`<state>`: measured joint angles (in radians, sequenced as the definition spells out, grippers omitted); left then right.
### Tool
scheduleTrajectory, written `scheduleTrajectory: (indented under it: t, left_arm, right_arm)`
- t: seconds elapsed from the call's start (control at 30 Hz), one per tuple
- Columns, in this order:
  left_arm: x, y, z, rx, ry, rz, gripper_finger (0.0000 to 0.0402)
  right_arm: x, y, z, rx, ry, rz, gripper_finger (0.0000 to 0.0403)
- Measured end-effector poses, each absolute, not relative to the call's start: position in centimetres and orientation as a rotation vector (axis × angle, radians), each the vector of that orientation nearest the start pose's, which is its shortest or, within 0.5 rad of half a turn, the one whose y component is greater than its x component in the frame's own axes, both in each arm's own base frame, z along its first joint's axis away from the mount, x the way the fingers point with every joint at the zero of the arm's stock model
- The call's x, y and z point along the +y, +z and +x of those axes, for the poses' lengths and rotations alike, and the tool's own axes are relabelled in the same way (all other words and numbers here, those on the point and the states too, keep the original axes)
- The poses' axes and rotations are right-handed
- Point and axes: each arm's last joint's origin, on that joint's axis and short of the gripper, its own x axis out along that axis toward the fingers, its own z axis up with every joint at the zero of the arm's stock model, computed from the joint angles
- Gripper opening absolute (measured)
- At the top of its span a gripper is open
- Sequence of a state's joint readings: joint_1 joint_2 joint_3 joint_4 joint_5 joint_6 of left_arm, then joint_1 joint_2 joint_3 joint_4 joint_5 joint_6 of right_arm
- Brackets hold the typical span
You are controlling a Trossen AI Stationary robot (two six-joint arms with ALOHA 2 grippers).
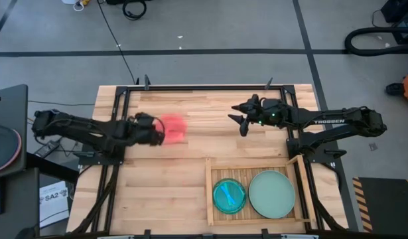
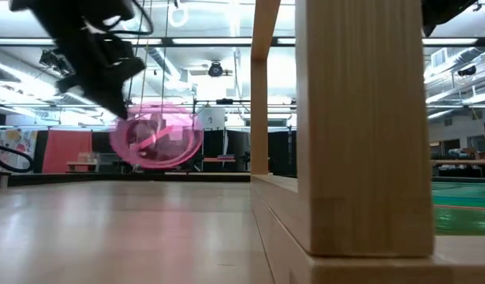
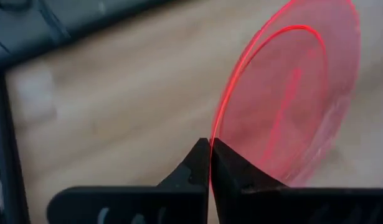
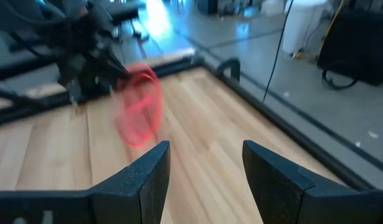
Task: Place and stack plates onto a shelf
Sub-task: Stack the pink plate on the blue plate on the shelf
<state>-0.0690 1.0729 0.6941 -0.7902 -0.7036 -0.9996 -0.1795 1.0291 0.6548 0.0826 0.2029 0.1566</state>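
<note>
step: pink plate [image 1: 172,128] is held by its rim in the pinched-shut left gripper [image 1: 158,132], lifted above the table.
right gripper [image 1: 243,119]: spread, empty.
next: carried to a spot between the two grippers.

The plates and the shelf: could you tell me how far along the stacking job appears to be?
Done: a cyan plate and a pale mint plate lie side by side in the shelf. In hand: the left gripper is shut on the rim of a pink plate, lifted off the table. The right gripper hangs open, empty. Left: putting the pink plate on the shelf.
</note>
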Motion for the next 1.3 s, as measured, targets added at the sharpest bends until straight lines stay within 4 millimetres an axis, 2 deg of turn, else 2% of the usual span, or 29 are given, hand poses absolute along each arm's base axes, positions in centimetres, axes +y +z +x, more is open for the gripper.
scheduleTrajectory:
  t: [0.23,0.47,0.6,0.8,1.13,1.3]
  left_arm:
    - [4.4,24.0,20.5,0.416,1.046,-0.342,0.0008]
    - [6.1,26.6,21.8,0.185,0.999,-0.28,0.0008]
    - [6.1,27.0,22.0,0.163,0.989,-0.259,0.0008]
    - [6.1,27.1,22.0,0.167,0.981,-0.224,0.0008]
    - [6.1,27.2,22.0,0.162,0.978,-0.218,0.0008]
    - [6.0,27.4,22.1,0.147,0.955,-0.228,0.0008]
  right_arm:
    - [-5.0,26.9,23.9,0.146,-0.432,0.14,0.0206]
    - [-5.8,25.7,26.7,0.059,-0.492,-0.026,0.0206]
    - [-6.1,25.3,27.7,0.005,-0.551,-0.127,0.0206]
    - [-6.3,24.1,29.1,-0.044,-0.537,-0.167,0.0206]
    - [-7.3,21.9,30.4,-0.082,-0.534,-0.163,0.0206]
    - [-7.7,21.4,31.3,-0.119,-0.493,-0.049,0.0206]
